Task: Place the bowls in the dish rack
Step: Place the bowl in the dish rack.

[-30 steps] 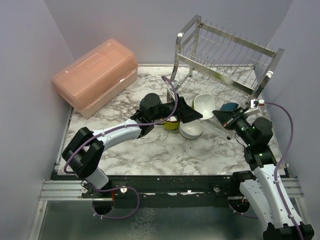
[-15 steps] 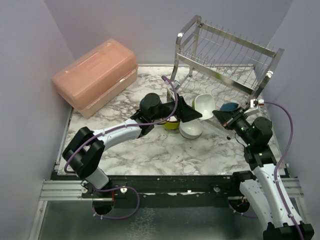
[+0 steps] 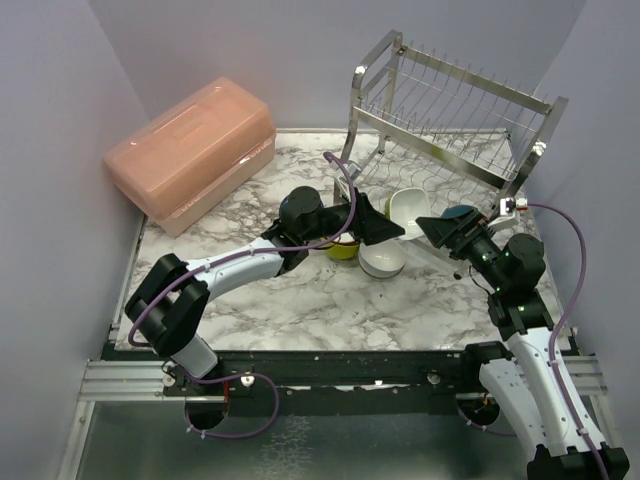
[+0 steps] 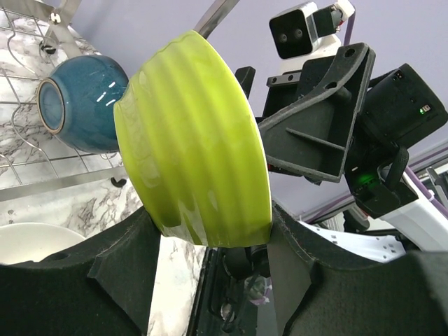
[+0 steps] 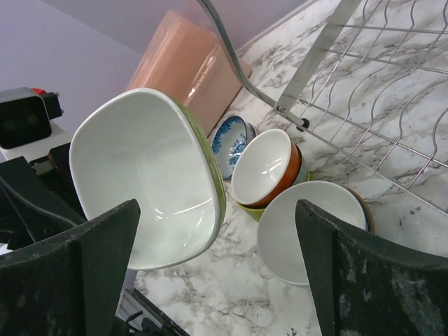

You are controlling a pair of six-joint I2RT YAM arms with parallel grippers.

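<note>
right claw point(image 5: 217, 210) opened | teal bowl point(image 4: 80, 105) half hidden behind lime bowl point(image 4: 196, 147)

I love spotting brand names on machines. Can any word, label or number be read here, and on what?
None can be read.
The bowls, rack, pink box and table bear no lettering.
The white camera shows no legible mark.
A red spot on a black unit in the right wrist view is too blurred to read.
</note>
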